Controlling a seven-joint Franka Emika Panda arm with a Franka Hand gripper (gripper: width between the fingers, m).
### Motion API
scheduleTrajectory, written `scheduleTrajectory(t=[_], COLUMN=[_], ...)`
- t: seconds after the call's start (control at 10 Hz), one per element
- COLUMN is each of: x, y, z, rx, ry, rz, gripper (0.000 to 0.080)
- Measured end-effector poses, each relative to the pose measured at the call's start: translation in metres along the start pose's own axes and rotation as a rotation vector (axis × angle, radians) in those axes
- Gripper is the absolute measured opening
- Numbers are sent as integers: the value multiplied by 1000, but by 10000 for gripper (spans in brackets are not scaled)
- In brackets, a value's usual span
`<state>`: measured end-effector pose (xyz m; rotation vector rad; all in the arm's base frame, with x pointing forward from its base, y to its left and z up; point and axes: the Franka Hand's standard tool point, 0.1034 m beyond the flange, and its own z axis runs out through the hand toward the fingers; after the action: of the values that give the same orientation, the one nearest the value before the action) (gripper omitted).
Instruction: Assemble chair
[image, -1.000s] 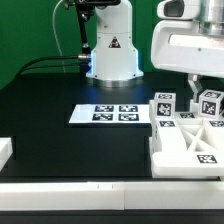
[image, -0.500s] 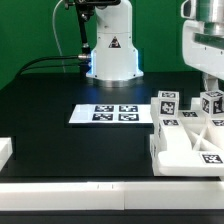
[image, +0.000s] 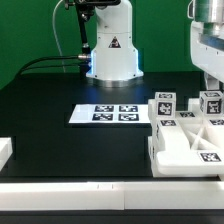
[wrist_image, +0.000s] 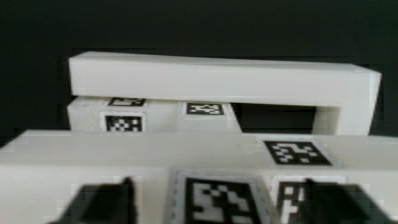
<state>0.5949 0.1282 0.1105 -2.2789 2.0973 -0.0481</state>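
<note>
The chair parts lie in a cluster at the exterior view's right: a flat X-braced panel (image: 190, 135), two tagged blocks (image: 165, 103) (image: 211, 103) behind it, and a chunky tagged piece (image: 205, 157) in front. My gripper (image: 208, 76) hangs above the far right block. In the wrist view my gripper (wrist_image: 217, 205) is open, with dark fingers (wrist_image: 107, 200) on either side of a tagged white part (wrist_image: 217, 196). I cannot tell whether they touch it. Beyond it lie a long white bar (wrist_image: 214, 78) and smaller tagged pieces (wrist_image: 160, 112).
The marker board (image: 108, 114) lies flat in the middle of the black table. The robot base (image: 110, 50) stands behind it. A plain white block (image: 5, 150) sits at the left edge, and a white rail (image: 90, 196) runs along the front.
My gripper has turned but stayed near the right tagged block. The chair parts have shifted slightly.
</note>
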Motion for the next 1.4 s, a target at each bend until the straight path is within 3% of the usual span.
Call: scheduleTrajectory(t=[0.1, 0.2, 0.4, 0.5, 0.9, 1.0, 1.2, 1.3, 1.4], x=[-2, 0, 3, 7, 8, 8, 8, 8, 8], y=[3, 4, 6, 6, 2, 2, 2, 2, 2], z=[1, 1, 2, 6, 2, 3, 3, 3, 3], rx=[-18, -28, -39, -10, -24, -25, -24, -23, -20], ry=[-1, -3, -11, 0, 37, 36, 36, 35, 35], rz=[-73, -221, -594, -679, -1181, -1188, -1157, -1133, -1030], gripper=[552, 629, 648, 648, 649, 649, 390, 390, 263])
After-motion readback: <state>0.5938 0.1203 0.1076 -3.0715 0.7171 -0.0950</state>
